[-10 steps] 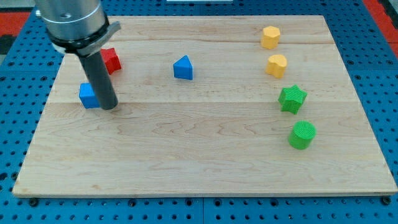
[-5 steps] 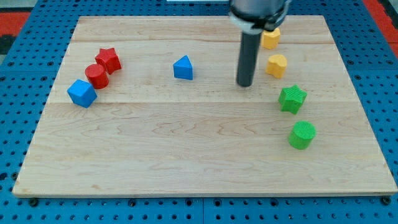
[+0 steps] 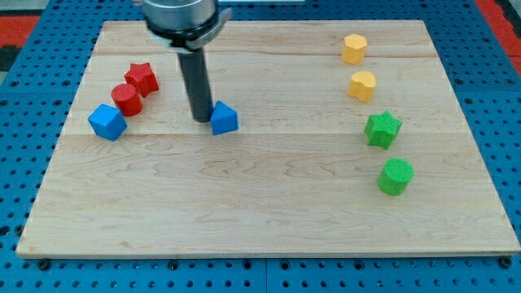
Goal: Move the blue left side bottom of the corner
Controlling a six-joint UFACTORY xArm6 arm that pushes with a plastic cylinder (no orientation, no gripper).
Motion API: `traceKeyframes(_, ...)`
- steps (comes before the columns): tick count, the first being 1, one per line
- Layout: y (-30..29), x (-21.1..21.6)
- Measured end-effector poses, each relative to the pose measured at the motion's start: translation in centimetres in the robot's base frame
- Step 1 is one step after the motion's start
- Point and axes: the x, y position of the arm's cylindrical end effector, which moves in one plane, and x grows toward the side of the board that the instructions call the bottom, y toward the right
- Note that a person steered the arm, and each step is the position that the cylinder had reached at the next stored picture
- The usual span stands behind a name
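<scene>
A blue triangular block (image 3: 224,119) lies on the wooden board (image 3: 269,212), left of centre. My tip (image 3: 201,119) is down at the board right beside this block's left side, touching or nearly touching it. A blue cube (image 3: 107,122) lies near the board's left edge, well to the left of my tip. The rod rises from the tip to the arm's grey head at the view's top.
A red cylinder (image 3: 126,98) and a red star (image 3: 142,78) lie just above and right of the blue cube. Two yellow blocks (image 3: 354,49) (image 3: 362,85), a green star (image 3: 383,129) and a green cylinder (image 3: 396,176) line the right side.
My tip went from the blue cube across to the right, then back left to the blue triangular block. That block has shifted down and left. The blue cube also moved left.
</scene>
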Motion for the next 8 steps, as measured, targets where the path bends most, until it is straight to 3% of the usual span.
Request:
traceKeyframes(1, 2.6, -1.1)
traceKeyframes(2, 6.3, 0.4)
traceKeyframes(4, 4.4, 8.8)
traceKeyframes(5, 6.5, 12.2)
traceKeyframes(6, 2.4, 11.7)
traceKeyframes(7, -5.6, 9.8)
traceKeyframes(8, -9.8, 11.8)
